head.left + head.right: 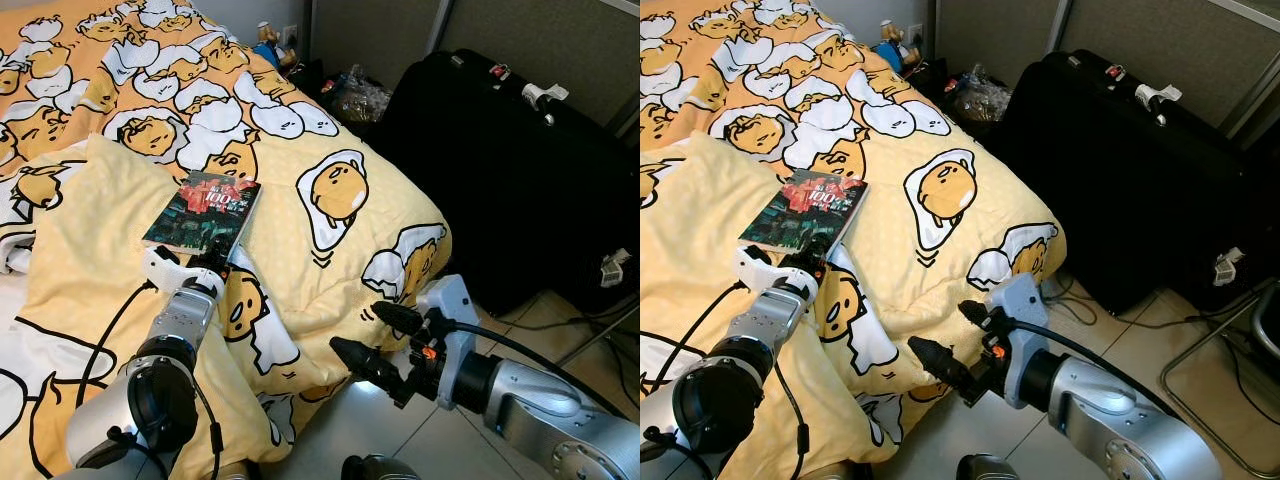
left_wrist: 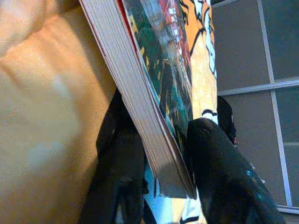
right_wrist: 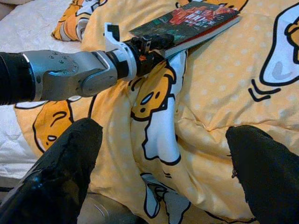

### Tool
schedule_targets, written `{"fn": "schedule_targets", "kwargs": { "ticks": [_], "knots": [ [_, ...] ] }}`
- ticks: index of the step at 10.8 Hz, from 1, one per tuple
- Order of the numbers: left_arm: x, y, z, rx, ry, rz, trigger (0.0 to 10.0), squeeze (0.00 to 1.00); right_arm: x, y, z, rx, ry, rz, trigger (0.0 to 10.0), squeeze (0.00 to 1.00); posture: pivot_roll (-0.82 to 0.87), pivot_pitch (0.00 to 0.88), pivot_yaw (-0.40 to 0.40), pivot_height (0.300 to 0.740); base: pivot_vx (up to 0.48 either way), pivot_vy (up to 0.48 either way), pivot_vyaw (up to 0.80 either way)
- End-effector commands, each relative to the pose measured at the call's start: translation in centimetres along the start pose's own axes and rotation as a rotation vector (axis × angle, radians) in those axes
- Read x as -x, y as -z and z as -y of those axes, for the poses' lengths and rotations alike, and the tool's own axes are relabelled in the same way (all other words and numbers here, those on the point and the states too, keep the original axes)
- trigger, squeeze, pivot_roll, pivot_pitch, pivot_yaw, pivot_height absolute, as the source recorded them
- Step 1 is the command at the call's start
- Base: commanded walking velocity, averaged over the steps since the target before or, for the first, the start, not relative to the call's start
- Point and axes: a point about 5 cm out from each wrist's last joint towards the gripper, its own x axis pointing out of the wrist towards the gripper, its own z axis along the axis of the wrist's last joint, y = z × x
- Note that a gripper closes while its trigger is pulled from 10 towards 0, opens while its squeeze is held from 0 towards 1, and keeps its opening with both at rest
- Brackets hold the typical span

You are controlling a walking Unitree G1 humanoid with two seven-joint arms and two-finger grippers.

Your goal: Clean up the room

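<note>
Book [image 1: 205,211] on the near bed [image 1: 330,250]: left gripper [image 1: 212,262] pinches its near edge (right gripper [image 1: 380,335] wide, idle); lift level.

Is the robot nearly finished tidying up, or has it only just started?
Only just started, it seems. The left gripper has its fingers around the near edge of the book, which lies on the yellow blanket. The right gripper hangs open and empty beside the bed. Left to do: lift the book and put it away. Nothing looks tidied yet.
</note>
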Motion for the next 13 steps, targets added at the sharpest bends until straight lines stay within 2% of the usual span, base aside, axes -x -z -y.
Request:
{"fn": "schedule_targets", "kwargs": {
  "ticks": [1,4,5,6,8,10,11,12,13],
  "knots": [
    [-0.3,0.2,0.6,0.002,0.008,-0.017,0.0,0.0,0.0,0.0,0.1,0.009,0.003,-0.004,10.0,0.0,-0.33,0.126,-0.018,0.74,0.0,0.0,0.0],
    [-0.5,-0.2,1.0,0.003,0.02,-0.004,0.0,0.0,-0.6,0.1,0.5,0.023,0.002,0.004,10.0,0.0,-0.31,0.073,-0.002,0.74,0.0,0.0,0.0],
    [-0.6,-0.4,1.5,0.003,0.045,-0.002,0.0,0.0,-0.9,0.1,0.9,0.034,0.011,0.01,10.0,0.0,-0.3,0.027,0.014,0.74,0.0,0.0,0.0],
    [-0.9,-0.8,2.4,-0.014,0.094,-0.007,0.0,0.0,-1.5,-0.1,1.9,0.045,0.06,0.038,10.0,0.0,-0.27,0.0,0.03,0.74,0.0,0.0,0.0],
    [-1.3,-2.1,3.9,0.012,0.184,0.025,0.0,0.0,-2.5,-0.3,4.5,0.039,0.189,0.103,10.0,0.0,-0.23,0.0,0.066,0.74,0.0,0.0,0.0],
    [-1.5,-2.6,5.8,0.024,0.329,0.015,0.0,0.0,-3.4,-0.8,6.1,0.016,0.279,0.184,10.0,0.0,-0.2,0.0,0.084,0.74,0.0,0.0,0.0],
    [-1.5,-2.1,6.9,0.021,0.422,-0.012,0.0,0.0,-3.9,-1.0,6.8,-0.043,0.297,0.233,10.0,0.0,-0.17,0.0,0.08,0.74,0.0,0.0,0.0],
    [-1.1,-1.1,8.1,-0.016,0.539,-0.059,0.0,0.0,-4.3,-1.2,7.6,-0.139,0.317,0.292,10.0,0.0,-0.15,0.0,0.07,0.74,0.0,0.0,0.0],
    [0.1,-0.1,9.5,-0.08,0.678,-0.102,0.0,0.0,-4.8,-2.0,8.4,-0.258,0.292,0.383,10.0,1.0,-0.12,0.0,0.054,0.74,0.0,0.0,0.0]
  ]
}}
